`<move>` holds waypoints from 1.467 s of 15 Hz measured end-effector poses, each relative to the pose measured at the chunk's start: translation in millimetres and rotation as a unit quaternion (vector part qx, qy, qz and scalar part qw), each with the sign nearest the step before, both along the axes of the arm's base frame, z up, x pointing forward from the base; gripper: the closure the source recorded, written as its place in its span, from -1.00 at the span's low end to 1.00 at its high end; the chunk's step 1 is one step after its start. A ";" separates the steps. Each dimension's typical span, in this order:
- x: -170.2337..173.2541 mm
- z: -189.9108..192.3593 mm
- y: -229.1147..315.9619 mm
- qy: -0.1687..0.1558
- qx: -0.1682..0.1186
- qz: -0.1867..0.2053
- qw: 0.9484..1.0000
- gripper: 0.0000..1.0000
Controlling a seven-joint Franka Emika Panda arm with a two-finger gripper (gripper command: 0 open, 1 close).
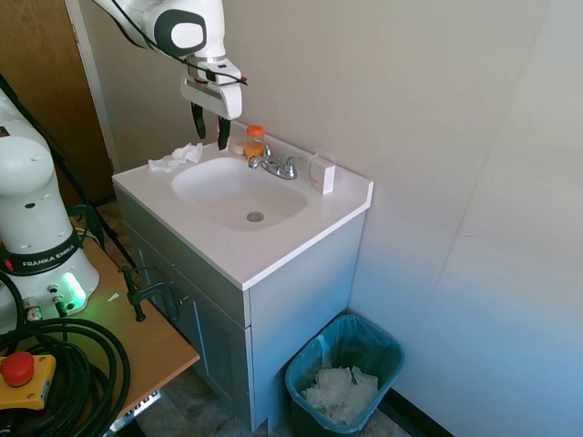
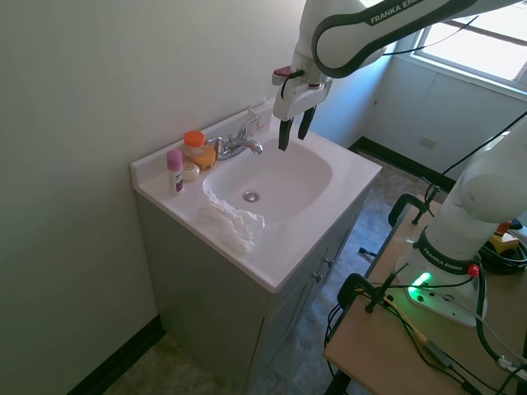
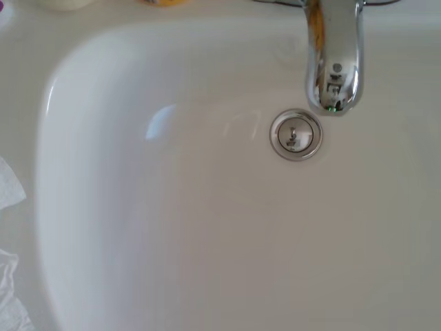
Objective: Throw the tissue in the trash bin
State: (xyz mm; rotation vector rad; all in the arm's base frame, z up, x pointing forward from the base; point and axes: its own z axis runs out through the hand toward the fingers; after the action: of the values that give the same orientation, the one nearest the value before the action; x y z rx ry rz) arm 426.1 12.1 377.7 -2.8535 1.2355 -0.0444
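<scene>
teal-green plastic trash bin [image 1: 346, 378] on the floor beside the vanity, rounded-rectangular rim, tapering sides, thin translucent liner; crumpled white paper already inside. grey-fronted vanity cabinet [image 1: 228, 319] under a smooth white countertop [image 1: 273, 246] with an oval moulded basin [image 1: 239, 193], chrome drain at its bottom.

small white crumpled tissue [image 1: 178, 158] lies on the counter rim at the basin's end farthest from the bin, soft, wrinkly, ragged-edged; in the second exterior view it [image 2: 232, 222] sits at the near edge.

two-finger gripper [image 1: 209, 127] hangs above the basin near the tap, dark fingers parted, holding nothing, apart from the tissue. seen also from the other side [image 2: 295, 130].

behind: chrome faucet [image 1: 276, 166], orange-capped bottle [image 1: 255, 142], small white rectangular box [image 1: 328, 175] by the backsplash; pink-capped white tube [image 2: 174, 170] upright in the corner. plain wall beyond.
</scene>
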 end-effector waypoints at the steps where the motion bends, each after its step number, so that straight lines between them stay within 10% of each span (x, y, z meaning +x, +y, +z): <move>1: 0.1 -0.2 -0.1 0.000 -0.001 0.000 1.000 -1.00; 11: 19.5 -5.5 118.4 -0.022 -0.003 0.069 0.997 -1.00; 22: 2.9 -102.7 216.1 0.013 -0.034 0.116 0.993 -1.00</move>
State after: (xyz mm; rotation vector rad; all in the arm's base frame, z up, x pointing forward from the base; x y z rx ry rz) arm 429.0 228.1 275.1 -3.0446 0.9138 -0.0432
